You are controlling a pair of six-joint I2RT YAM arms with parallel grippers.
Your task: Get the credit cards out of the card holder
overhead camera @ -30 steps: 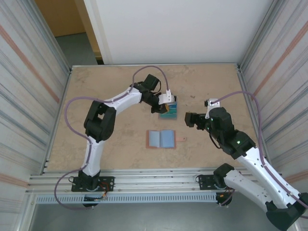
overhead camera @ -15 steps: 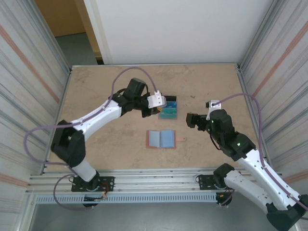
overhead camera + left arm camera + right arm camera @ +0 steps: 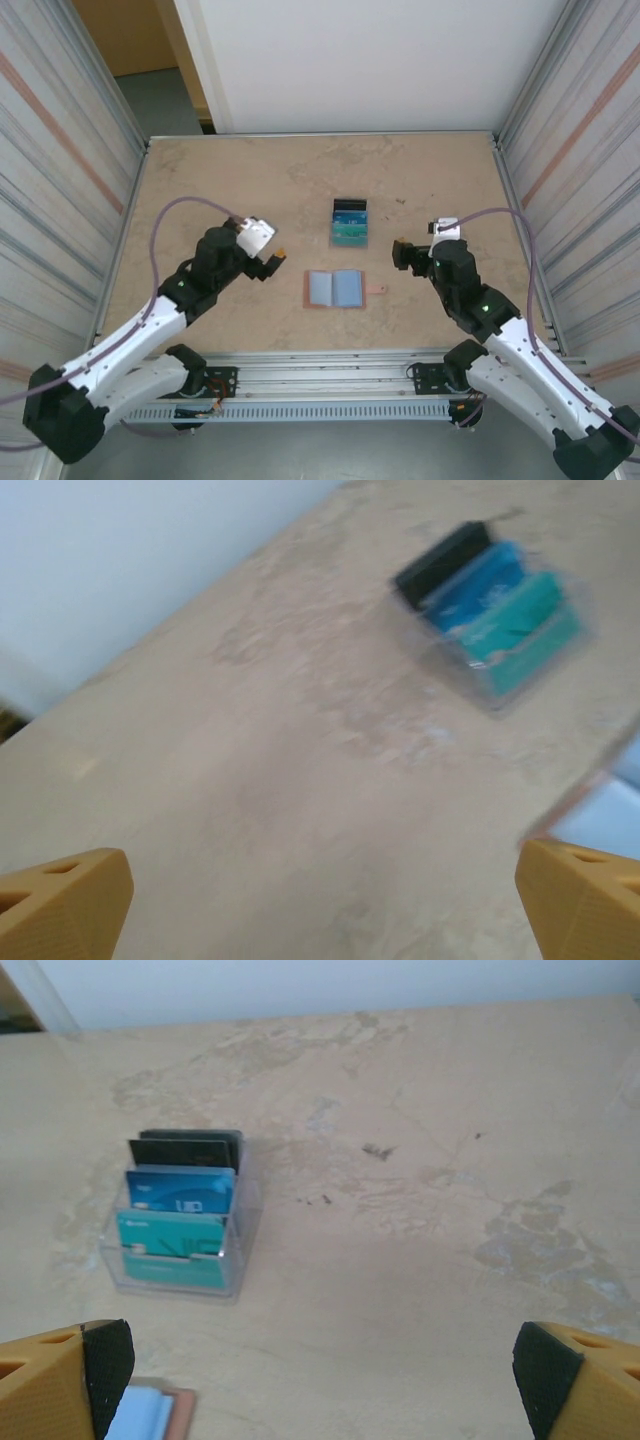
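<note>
Left arm's pulled back from clear stand [image 3: 180,1286] to near-left of table [image 3: 220,180]. Left gripper [image 3: 272,259]: jaws wide, empty. Right gripper [image 3: 398,252]: same. Card holder [image 3: 336,289] lies open flat mid-table, lt-blue panels, pinkish-brown edge, tab on right. Credit cards [image 3: 178,1192], blue & teal, upright in stand just beyond. Mottled tan tabletop; ribbed metal side walls [image 3: 60,200].

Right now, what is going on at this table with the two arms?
The job is to empty the card holder, which lies open and flat on the table. A blue card and a teal card stand in a clear stand behind it. The left gripper and the right gripper are both open, hold nothing, and hover on either side of the card holder.
</note>
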